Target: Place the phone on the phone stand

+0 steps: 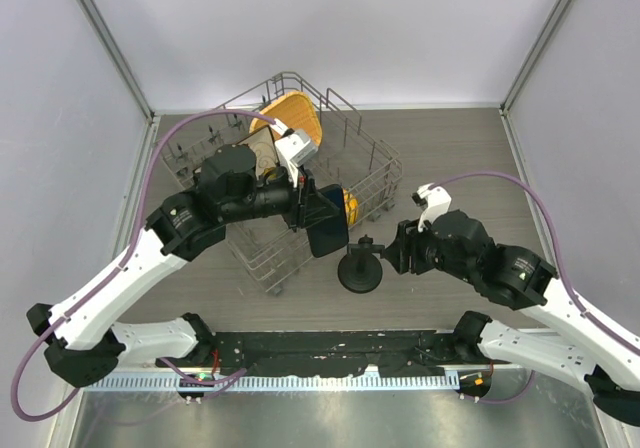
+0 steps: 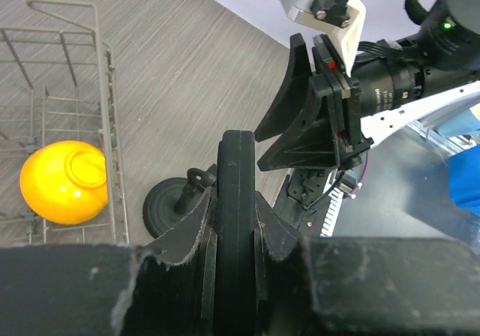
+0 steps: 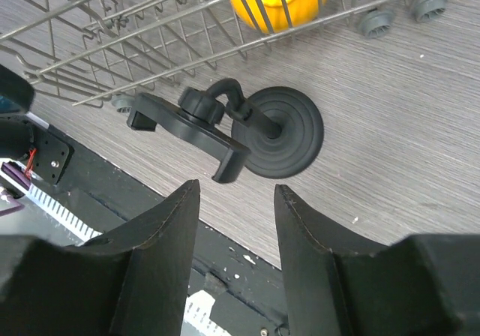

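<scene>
Phone (image 1: 327, 228) clamped edge-on in my left claw (image 2: 236, 227) | my right claw (image 3: 235, 195) apart, empty, near phone stand (image 3: 279, 133) | stand's disc base flat on bench (image 3: 397, 126)

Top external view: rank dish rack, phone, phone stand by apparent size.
1. dish rack: clearly largest.
2-3. phone and phone stand: look about alike. The phone is held up nearer the camera, so I won't rank them.

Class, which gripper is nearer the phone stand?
Right. The right gripper sits just right of the stand. The left gripper holds the phone farther off, to its left.
</scene>
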Robot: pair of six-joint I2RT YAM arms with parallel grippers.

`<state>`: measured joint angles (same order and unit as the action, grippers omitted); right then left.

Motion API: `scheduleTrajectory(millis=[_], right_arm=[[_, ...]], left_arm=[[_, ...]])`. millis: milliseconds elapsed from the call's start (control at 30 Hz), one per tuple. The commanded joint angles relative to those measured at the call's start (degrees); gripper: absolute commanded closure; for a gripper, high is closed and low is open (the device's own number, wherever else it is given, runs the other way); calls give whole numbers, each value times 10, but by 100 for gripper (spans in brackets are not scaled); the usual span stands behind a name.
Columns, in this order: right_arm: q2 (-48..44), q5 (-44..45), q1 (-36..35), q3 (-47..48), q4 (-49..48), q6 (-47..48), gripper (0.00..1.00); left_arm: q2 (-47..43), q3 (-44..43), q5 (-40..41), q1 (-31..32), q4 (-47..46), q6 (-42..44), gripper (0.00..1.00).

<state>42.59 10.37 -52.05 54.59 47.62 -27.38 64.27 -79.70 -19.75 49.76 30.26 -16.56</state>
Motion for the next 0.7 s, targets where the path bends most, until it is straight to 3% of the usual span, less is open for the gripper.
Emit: scheduleTrajectory(millis=[0, 667], right_arm=[[21, -4, -3, -5, -57, -10, 51], [46, -11, -6, -4, -56, 29, 61]], left_arm=[[-7, -31, 23, 1, -27, -18, 100], [37, -55, -36, 7, -28, -59, 100]])
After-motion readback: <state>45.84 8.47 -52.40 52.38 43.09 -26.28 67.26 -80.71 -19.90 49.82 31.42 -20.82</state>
